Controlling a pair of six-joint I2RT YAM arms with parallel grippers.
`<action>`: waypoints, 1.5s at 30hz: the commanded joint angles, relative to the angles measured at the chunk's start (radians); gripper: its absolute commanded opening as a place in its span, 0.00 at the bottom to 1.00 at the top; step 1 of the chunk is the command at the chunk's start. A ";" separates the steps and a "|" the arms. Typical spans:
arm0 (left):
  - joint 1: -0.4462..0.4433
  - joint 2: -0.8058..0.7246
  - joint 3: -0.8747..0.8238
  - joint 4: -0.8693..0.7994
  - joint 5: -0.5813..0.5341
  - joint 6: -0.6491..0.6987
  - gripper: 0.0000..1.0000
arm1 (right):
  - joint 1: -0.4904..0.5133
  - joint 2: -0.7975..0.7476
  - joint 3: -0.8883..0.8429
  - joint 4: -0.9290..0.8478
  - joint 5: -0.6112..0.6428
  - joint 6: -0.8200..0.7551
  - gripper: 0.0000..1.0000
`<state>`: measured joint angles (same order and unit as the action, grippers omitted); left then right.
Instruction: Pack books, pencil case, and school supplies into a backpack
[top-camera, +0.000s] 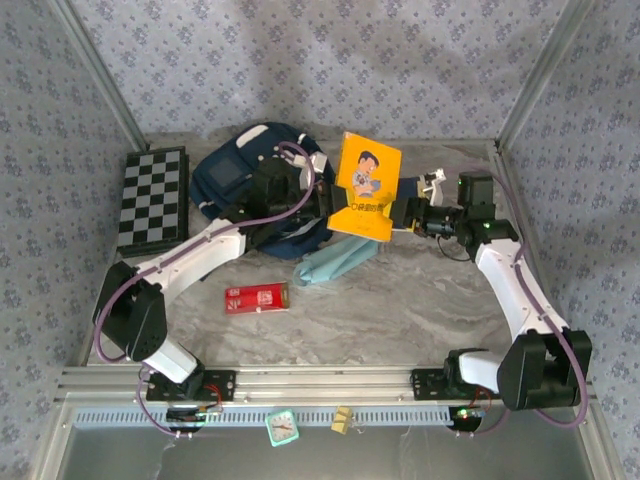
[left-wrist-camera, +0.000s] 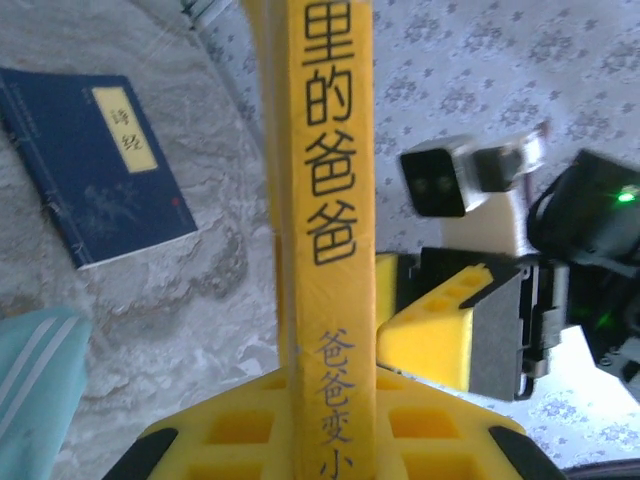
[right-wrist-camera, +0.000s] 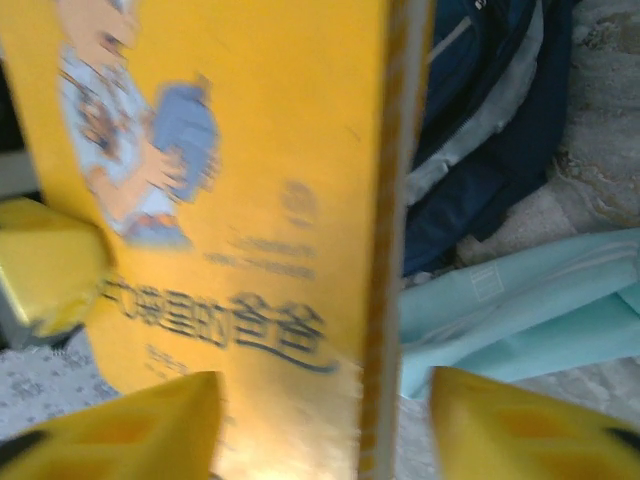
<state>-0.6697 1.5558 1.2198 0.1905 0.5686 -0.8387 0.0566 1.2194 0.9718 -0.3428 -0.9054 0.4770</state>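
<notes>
You are working on a grey marbled table (top-camera: 400, 310), boxed in by walls (top-camera: 300, 60) covered in pale blue flowered cloth, with metal posts at the corners. The backpack (top-camera: 235, 175) lies at the far side, slumped and crumpled. Just right of the backpack, the yellow book (top-camera: 368, 185) stands upright off the surface. Your left gripper (top-camera: 322, 195) pinches the yellow book's spine between its foam pads. Your right gripper (top-camera: 405, 213), on the book's far side from the backpack, has its jaws spread around the edge. The pencil case (top-camera: 335, 262) touches the backpack's near corner. The red box (top-camera: 257, 298) lies nearer you than the backpack, and a chequered board (top-camera: 152, 198) sits left of it.
</notes>
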 joint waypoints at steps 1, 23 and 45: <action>0.000 -0.013 0.006 0.195 0.029 -0.010 0.00 | -0.034 -0.005 -0.033 0.036 -0.023 0.009 0.82; 0.018 0.016 -0.005 0.179 0.001 0.041 0.00 | 0.055 -0.051 -0.050 0.393 -0.146 0.273 0.71; 0.028 -0.044 0.040 -0.367 -0.212 0.540 0.61 | 0.057 -0.019 0.063 -0.084 0.153 -0.017 0.00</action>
<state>-0.6495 1.5543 1.1934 0.0830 0.4973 -0.5262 0.1200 1.2072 0.9806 -0.3023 -0.8494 0.5400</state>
